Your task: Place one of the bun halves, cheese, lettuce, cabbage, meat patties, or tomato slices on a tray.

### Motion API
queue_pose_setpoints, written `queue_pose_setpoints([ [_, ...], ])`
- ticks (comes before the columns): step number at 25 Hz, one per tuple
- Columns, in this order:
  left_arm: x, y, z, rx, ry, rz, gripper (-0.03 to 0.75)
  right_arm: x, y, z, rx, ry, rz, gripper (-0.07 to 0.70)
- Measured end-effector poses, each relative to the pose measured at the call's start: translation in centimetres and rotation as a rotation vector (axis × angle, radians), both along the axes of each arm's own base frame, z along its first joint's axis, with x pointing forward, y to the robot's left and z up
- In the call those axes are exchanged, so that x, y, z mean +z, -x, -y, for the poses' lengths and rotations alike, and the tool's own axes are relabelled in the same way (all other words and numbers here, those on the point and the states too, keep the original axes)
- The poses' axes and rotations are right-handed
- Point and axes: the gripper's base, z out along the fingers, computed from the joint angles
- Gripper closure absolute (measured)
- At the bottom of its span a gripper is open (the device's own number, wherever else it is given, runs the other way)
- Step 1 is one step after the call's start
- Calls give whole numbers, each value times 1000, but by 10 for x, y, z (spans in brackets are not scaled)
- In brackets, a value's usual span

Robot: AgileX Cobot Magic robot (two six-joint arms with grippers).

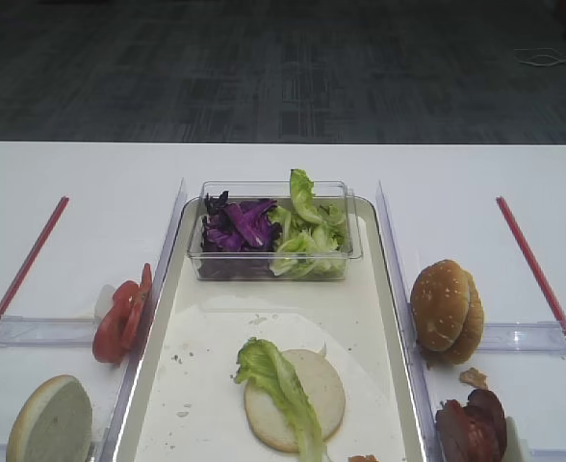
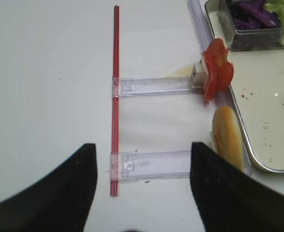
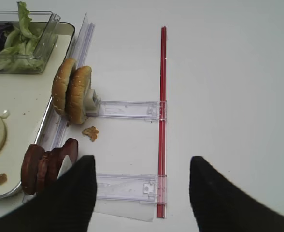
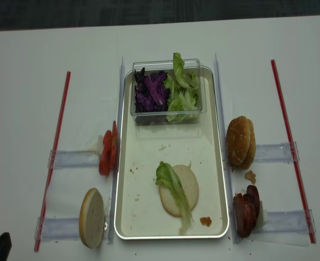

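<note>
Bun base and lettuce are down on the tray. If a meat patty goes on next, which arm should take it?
Right, probably. The meat patties stand just off the right gripper's open fingers, right of the tray. The left gripper, also open, hangs over the tomato slices side.

No legible text, labels, brand marks, numbers or signs found in any view. Checked relative to the tray (image 4: 220,163): none on its rim, none on the clear plastic box (image 4: 168,117) at its far end, none on the clear holders (image 4: 73,159) beside it.
</note>
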Motion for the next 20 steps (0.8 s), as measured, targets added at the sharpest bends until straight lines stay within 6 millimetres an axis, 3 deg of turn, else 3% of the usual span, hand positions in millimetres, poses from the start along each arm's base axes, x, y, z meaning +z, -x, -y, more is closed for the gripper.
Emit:
queue_pose_setpoints([
  [20,0,0,0,0,0,0,315,0,0,0,0,0,0,162],
])
